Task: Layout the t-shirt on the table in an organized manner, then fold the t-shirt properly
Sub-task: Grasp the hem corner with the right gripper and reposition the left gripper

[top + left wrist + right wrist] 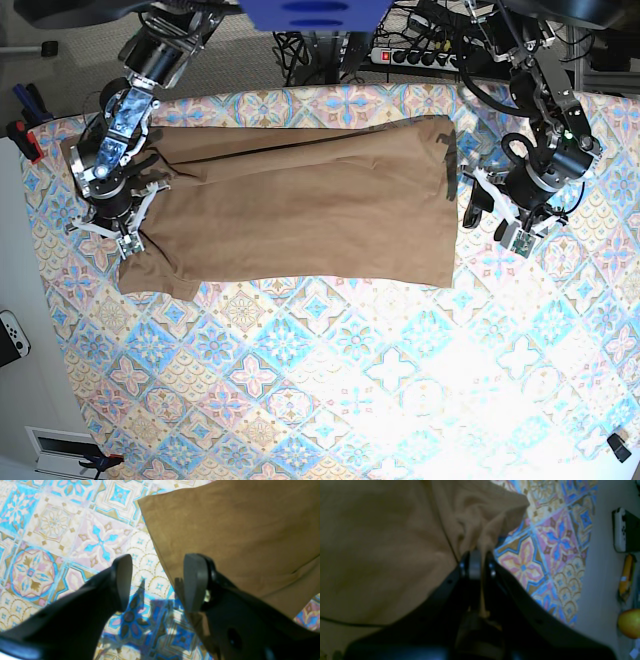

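The table (300,380) is carrying the t-shirt (300,205) toward twelve o'clock, already folded into a long band. The right end effector (480,567) is clamping a bunched corner at nine o'clock; the left end effector (157,580), jaws apart, is hovering beside the three o'clock edge, likely needing to grip it next.
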{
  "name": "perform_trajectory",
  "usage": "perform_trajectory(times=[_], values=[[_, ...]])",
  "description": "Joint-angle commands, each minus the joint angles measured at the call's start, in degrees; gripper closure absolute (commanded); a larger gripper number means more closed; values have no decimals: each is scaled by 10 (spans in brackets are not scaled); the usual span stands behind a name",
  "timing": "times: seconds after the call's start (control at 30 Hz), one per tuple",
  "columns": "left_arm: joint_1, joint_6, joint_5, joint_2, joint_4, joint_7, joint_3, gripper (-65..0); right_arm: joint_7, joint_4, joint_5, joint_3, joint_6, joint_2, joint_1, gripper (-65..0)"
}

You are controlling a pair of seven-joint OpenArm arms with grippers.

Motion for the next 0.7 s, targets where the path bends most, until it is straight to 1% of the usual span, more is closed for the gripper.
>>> perform_trajectory(times=[0.0, 0.07, 0.2, 0.23, 0.37, 0.4, 0.47, 0.6, 0.67], values=[[-6, 1, -8, -5, 8, -13, -1, -320, 11, 9, 6, 1, -5, 6, 10, 0], [-6, 1, -8, -5, 8, -12, -1, -320, 11, 8, 6, 10, -5, 5, 6, 0], [-6, 1, -8, -4, 8, -12, -1, -320, 12, 12, 4, 37, -5, -15, 7, 0], [-6, 1, -8, -3, 8, -12, 0, -320, 12, 12, 4, 41, -5, -15, 7, -19], [-6, 1, -8, -3, 8, -12, 0, -320, 12, 12, 4, 43, -5, -15, 7, -202], [-6, 1, -8, -3, 8, -12, 1, -320, 12, 12, 5, 43, -5, -15, 7, -237], [-6, 1, -8, -3, 8, -12, 10, -320, 13, 12, 5, 43, -5, -15, 7, -282], [-6, 1, -8, -3, 8, -12, 17, -320, 13, 17, 5, 43, -5, -15, 7, -287], [-6, 1, -8, -3, 8, -12, 17, -320, 13, 29, 5, 43, -5, -15, 7, -276]])
